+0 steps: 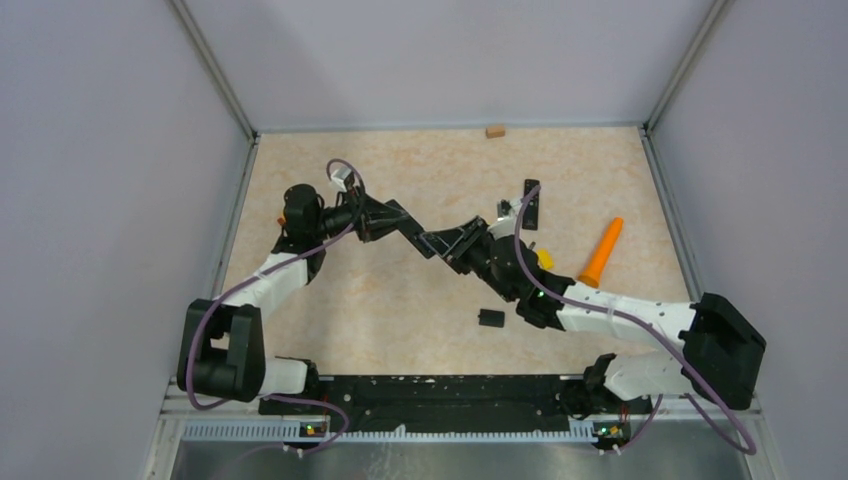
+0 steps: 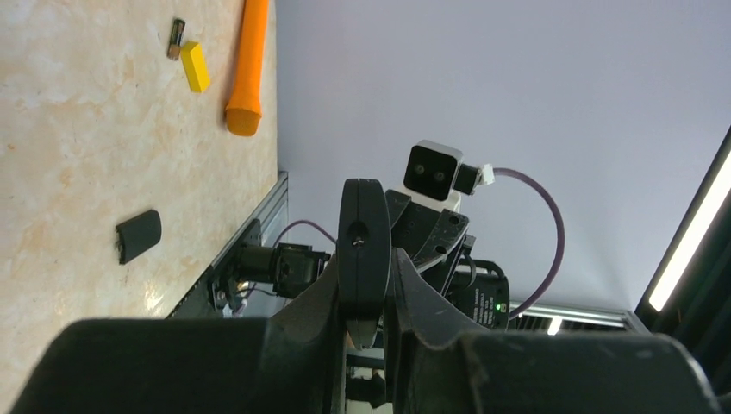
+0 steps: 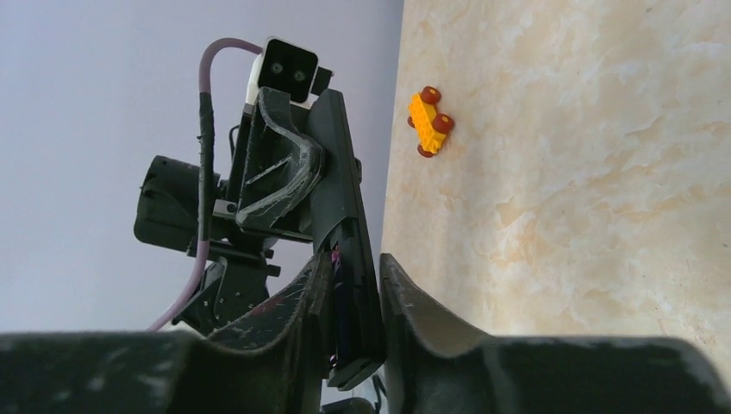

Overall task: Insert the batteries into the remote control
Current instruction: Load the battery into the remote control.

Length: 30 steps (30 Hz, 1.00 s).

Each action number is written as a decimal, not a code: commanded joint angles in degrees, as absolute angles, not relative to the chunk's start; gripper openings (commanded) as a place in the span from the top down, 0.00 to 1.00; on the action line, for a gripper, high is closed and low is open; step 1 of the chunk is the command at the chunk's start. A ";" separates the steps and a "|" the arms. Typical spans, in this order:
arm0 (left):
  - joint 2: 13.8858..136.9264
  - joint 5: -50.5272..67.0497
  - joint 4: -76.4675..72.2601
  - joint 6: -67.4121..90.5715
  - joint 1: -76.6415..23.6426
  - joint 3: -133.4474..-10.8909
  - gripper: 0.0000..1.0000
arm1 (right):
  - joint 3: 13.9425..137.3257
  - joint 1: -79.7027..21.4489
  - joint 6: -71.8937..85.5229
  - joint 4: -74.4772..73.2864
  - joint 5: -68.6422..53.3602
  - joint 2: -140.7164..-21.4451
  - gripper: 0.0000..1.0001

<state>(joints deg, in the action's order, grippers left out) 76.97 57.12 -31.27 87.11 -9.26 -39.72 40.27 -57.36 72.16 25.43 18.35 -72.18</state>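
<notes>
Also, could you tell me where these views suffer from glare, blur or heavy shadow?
Top external: even, soft light, only faint shadows, nothing blurred. Left wrist: a light strip flares at the right edge; the near jaws are dark and blurred, while the battery is fairly crisp. Right wrist: the jaws are blurred and underexposed, the toy car sharp.

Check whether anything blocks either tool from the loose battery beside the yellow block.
Nothing covers the battery. The yellow block lies close beside it, with the orange cone beyond. But the left tool is shut on the remote and the right tool is opening around it, so neither is free.
</notes>
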 commanded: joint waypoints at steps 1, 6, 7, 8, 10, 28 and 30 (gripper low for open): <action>73.43 63.17 -28.92 81.35 -10.76 -42.14 1.00 | 39.72 -57.75 67.42 18.27 18.86 -69.25 0.66; 73.15 61.48 -20.30 70.59 -9.39 -44.03 1.00 | 37.10 -57.68 60.69 22.49 14.64 -62.68 0.30; 72.93 61.47 -19.54 69.42 -9.26 -44.40 1.00 | 36.77 -57.50 59.32 23.37 13.44 -61.66 0.26; 72.55 61.58 -19.42 68.23 -9.23 -44.70 1.00 | 36.48 -57.35 57.86 24.19 12.10 -60.64 0.24; 71.38 61.14 -17.61 65.07 -9.23 -45.43 1.00 | 36.16 -57.02 54.65 25.61 9.42 -59.04 0.23; 59.97 64.93 -6.94 45.09 -9.23 -50.61 1.00 | 50.84 -54.89 27.28 7.66 -12.13 -63.71 0.33; 59.86 65.19 -6.97 45.14 -9.23 -50.94 1.00 | 52.58 -54.84 26.38 5.63 -12.39 -65.43 0.38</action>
<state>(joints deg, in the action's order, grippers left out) 60.99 63.51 -6.74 47.99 -9.41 -48.25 47.62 -55.31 31.70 8.88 -8.69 -62.87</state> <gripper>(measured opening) 0.187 0.651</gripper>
